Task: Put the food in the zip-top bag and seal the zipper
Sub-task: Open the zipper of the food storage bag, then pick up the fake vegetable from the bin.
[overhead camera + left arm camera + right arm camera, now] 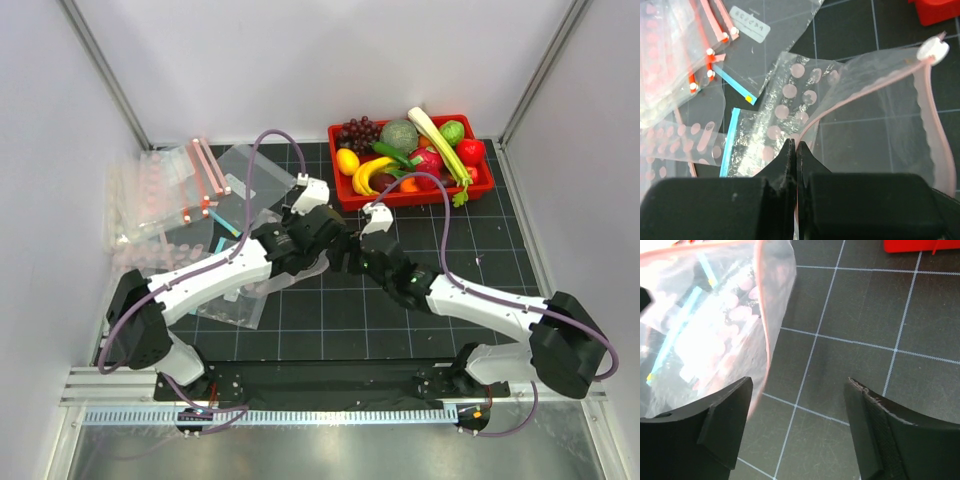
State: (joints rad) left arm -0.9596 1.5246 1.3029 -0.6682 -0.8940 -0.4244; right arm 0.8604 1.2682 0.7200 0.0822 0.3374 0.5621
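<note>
**A:** Any writing to read?
**B:** One white label [747, 25] among the spare bags [160, 190], upper left of the left wrist view. Its dark characters are too blurred to read.
**A:** The grippers?
**B:** The left gripper [792, 146] is pinched together on the zipper [936, 130] of the zip-top bag [880, 105]. The right gripper [800, 386] stands wide apart with only bare mat [840, 340] between its fingers. The bag's edge is just beside its left finger.
**A:** Room to move?
**B:** There is open mat to the right. In the top view the red tray [348, 200] sits upper right.
**A:** The food?
**B:** It is in the tray. The celery [440, 145] lies diagonally, leafy end lower right. In the left wrist view the bag's mouth gapes toward the upper right.
</note>
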